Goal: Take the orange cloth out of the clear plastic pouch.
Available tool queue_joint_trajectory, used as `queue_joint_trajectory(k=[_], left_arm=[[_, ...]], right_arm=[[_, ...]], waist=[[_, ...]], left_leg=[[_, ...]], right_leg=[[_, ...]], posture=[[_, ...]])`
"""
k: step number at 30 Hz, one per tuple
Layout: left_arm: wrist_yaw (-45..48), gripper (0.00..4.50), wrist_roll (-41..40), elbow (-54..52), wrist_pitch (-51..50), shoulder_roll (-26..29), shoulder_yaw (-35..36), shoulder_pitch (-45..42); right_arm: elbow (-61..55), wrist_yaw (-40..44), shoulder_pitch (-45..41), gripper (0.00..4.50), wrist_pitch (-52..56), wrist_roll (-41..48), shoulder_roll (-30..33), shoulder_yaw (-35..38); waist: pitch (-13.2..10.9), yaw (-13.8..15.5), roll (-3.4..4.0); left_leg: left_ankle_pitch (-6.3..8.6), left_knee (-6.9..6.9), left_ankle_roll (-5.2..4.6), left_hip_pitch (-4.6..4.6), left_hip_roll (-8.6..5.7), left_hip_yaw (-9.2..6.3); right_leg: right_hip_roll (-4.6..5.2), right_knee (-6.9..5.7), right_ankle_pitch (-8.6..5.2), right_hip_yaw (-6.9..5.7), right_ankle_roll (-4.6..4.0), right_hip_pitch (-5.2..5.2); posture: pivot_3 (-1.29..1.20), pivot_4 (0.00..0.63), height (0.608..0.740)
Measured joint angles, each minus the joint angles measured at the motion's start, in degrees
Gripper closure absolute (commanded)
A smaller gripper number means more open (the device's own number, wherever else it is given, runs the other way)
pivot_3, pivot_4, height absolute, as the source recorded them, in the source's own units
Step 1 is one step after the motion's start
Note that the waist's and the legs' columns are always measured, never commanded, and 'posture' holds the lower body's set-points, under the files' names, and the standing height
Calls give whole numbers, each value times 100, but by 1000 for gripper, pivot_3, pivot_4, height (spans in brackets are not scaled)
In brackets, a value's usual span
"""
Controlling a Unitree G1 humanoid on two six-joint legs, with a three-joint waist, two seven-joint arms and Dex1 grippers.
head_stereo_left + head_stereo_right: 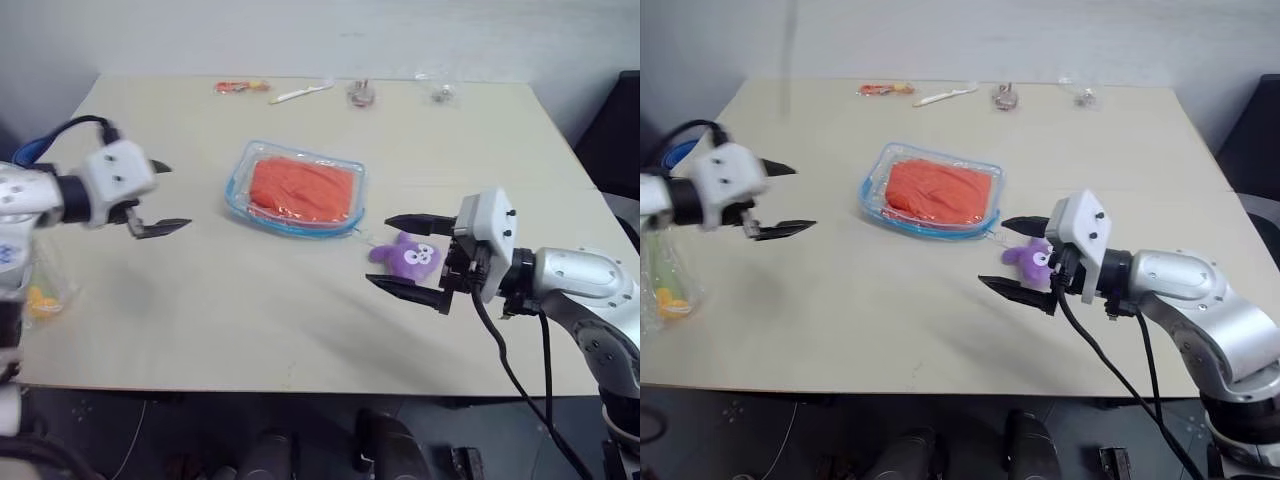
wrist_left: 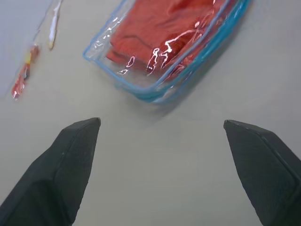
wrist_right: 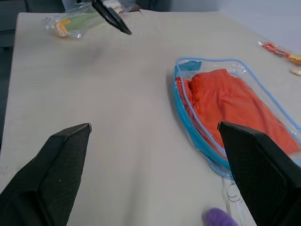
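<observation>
While both my grippers hang above the pale, matte table, the clear plastic pouch lies flat near the table's middle. It is a rectangular pouch with rounded corners, glossy see-through film and a light blue trim around the edge. The orange cloth is inside it, soft and a little wrinkled, filling most of the pouch; bright reflections run across the plastic over it.

My left gripper is at about 9 o'clock from the pouch, apart from it, with its two black pointed fingers spread wide and nothing between them. My right gripper is at about 4 o'clock from the pouch, also wide and empty; its finger pads have a fine grainy texture. A small purple plush toy sits on the table between these fingers, just beside the pouch's near corner.

At the far edge, around 12 o'clock, lie some small items
</observation>
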State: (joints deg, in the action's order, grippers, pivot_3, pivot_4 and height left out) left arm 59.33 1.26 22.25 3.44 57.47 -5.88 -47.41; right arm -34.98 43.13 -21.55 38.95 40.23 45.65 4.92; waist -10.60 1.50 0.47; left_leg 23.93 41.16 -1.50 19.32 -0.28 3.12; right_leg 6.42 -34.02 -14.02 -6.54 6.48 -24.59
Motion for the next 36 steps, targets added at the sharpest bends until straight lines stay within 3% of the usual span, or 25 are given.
queue_joint_trajectory(k=[5,8,17,22,27,32,36], left_arm=[[-463,34,1476,2597,2186,-787,-1147,-1774],[-835,34,1974,3643,2905,-1212,-1491,-2343],[-2272,34,3239,4995,3254,-1875,-2259,-2674],[-2803,1216,3420,5253,2956,-2008,-2301,-2813],[-2969,2877,3500,5291,2866,-2057,-2301,-2816],[-2467,4434,3305,5261,3179,-2056,-2097,-2793],[-1616,4475,2913,4972,3389,-1961,-1841,-2559]], right_arm=[[-306,-343,262,0,141,6,7,191],[-482,-562,419,0,223,20,10,335],[-1051,-1088,853,0,444,202,9,761],[-1080,-1214,902,0,494,273,9,896],[-1086,-1248,902,0,494,313,22,897],[-1094,-1071,1072,0,492,382,222,901],[-1214,-753,1488,0,496,471,471,920]], waist=[[0,-3,-8],[1,-22,-12],[-4,-15,-25],[-3,0,-26],[-4,-7,-27],[-4,3,-27],[-4,-13,-27]], left_leg=[[19,0,-35,7,-5,39],[28,0,-52,4,-5,62],[29,13,-54,4,3,56],[29,16,-54,4,2,54],[29,15,-54,6,2,54],[29,16,-54,5,2,54],[29,16,-54,4,3,54]], right_leg=[[18,7,3,-49,5,-14],[32,10,5,-86,9,-17],[33,4,10,-91,13,-12],[35,5,14,-91,14,-9],[34,7,14,-91,14,-10],[34,7,14,-93,14,-9],[34,7,14,-93,14,-9]], posture=[[0,150,740],[0,150,740],[0,150,740],[0,150,740],[0,150,740],[0,150,740],[0,150,740]])
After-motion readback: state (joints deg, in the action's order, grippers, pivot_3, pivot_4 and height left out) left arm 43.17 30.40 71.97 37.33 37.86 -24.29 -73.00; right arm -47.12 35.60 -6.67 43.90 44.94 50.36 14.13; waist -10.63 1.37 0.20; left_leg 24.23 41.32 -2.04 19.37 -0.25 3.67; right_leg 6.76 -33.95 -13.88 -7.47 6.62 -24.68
